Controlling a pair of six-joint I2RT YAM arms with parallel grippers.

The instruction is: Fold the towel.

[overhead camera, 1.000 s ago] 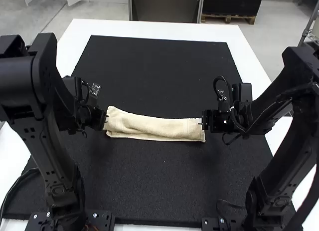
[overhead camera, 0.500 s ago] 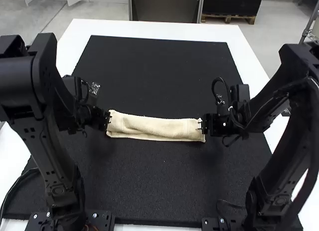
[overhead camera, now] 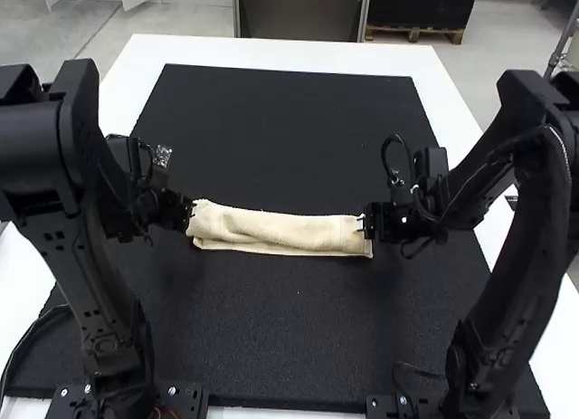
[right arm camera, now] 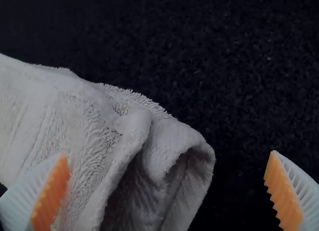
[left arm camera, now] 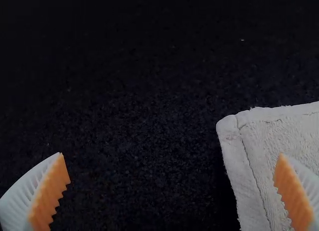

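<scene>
At the 9 o'clock end of the cream terry towel [overhead camera: 280,229], the left gripper [overhead camera: 190,213] has its fingers well spread, near a stitched corner [left arm camera: 234,131]; the right gripper [overhead camera: 366,222], by the 3 o'clock end, is spread too, near an open loop of fold [right arm camera: 172,137]. The cloth should handle light, soft and limp, so each end is probably best pinched through all its layers. It lies as a narrow folded strip on the black mat [overhead camera: 289,328], toward 3 o'clock from the left gripper, 9 from the right.
</scene>
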